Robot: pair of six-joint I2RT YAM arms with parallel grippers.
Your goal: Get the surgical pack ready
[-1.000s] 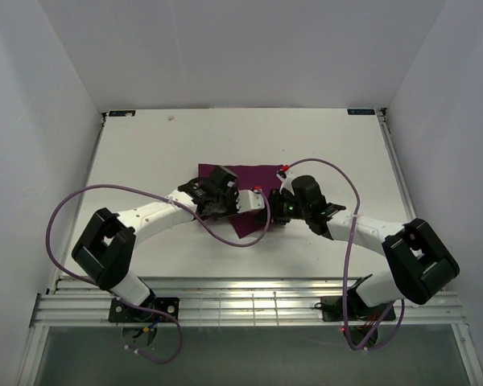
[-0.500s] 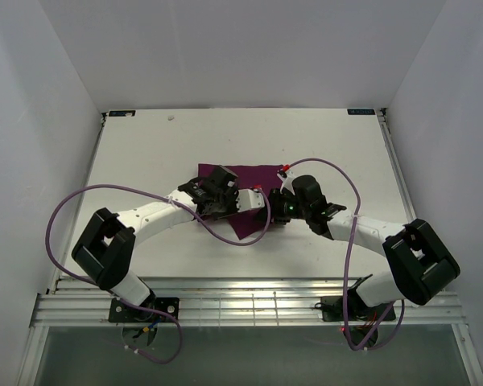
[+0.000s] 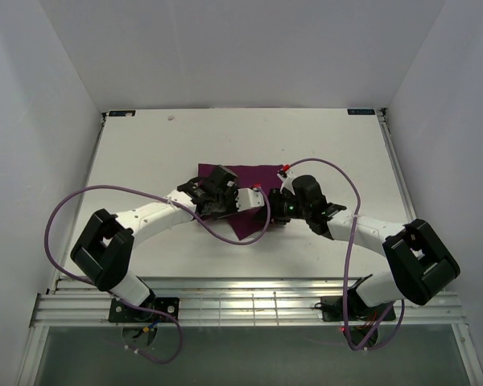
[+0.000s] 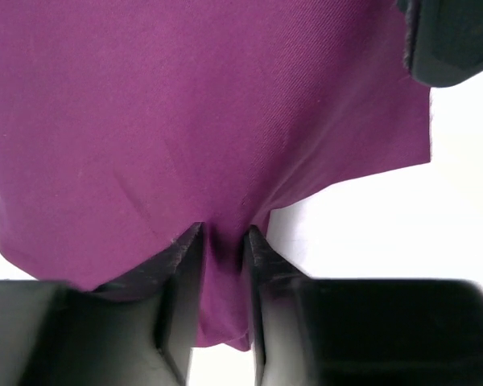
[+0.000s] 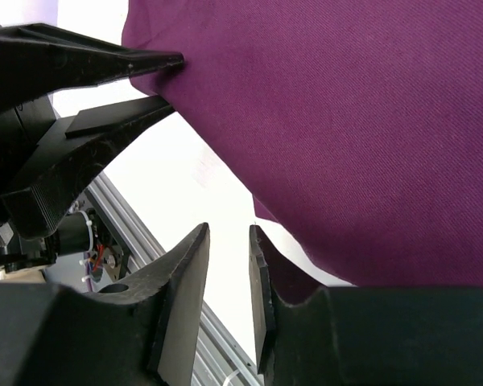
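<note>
Neither arm has shifted: both stay at the near edge of the cloth (image 3: 253, 173), mid-desk (image 3: 145, 153). The right end effector (image 5: 228, 233) stands open, empty. The left end effector (image 4: 224, 233) straddles a fold, its grip unclear; it is probably letting go.

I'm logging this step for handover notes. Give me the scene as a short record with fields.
cloth: purple cloth lying on the white table
left gripper: at the cloth's near edge, cloth between its jaws, grip unclear
right gripper: beside the cloth's edge, jaws slightly apart, nothing between them
</note>
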